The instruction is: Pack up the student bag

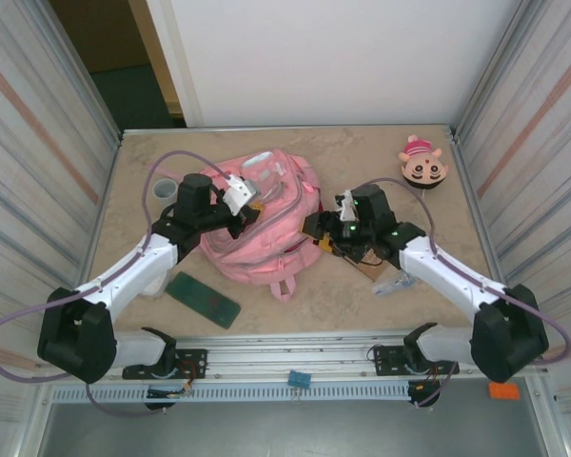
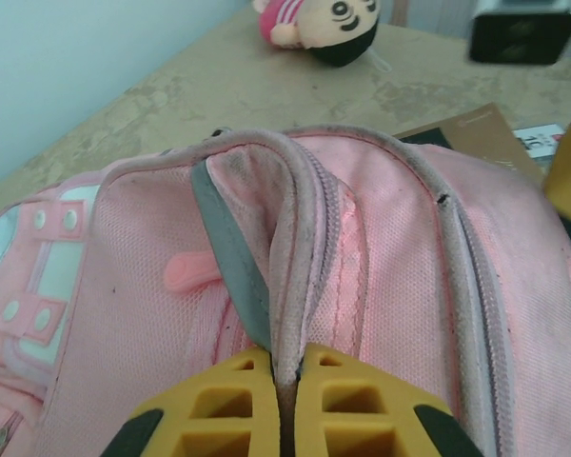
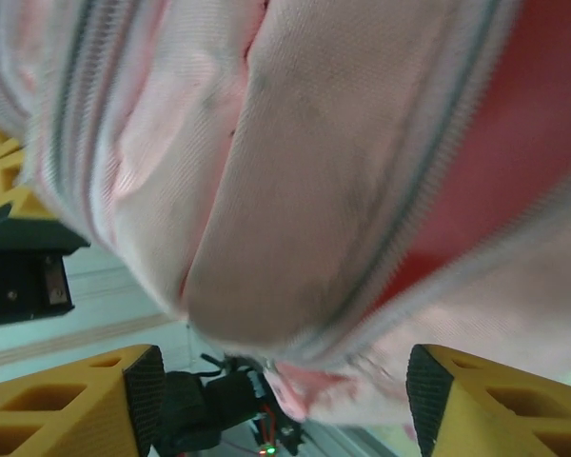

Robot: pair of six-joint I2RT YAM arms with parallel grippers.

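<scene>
Pinching student bag (image 2: 390, 286) seam, left gripper (image 2: 287, 405); right gripper (image 3: 281, 386) spread.

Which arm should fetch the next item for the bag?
Right. The right gripper stands open beside the student bag; the left gripper is clamped shut on the bag's rim.

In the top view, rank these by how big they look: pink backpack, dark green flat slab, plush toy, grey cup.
1. pink backpack, by far the largest.
2. dark green flat slab and plush toy: too close to rank; the slab is longer, the plush rounder.
3. grey cup, the smallest.
</scene>
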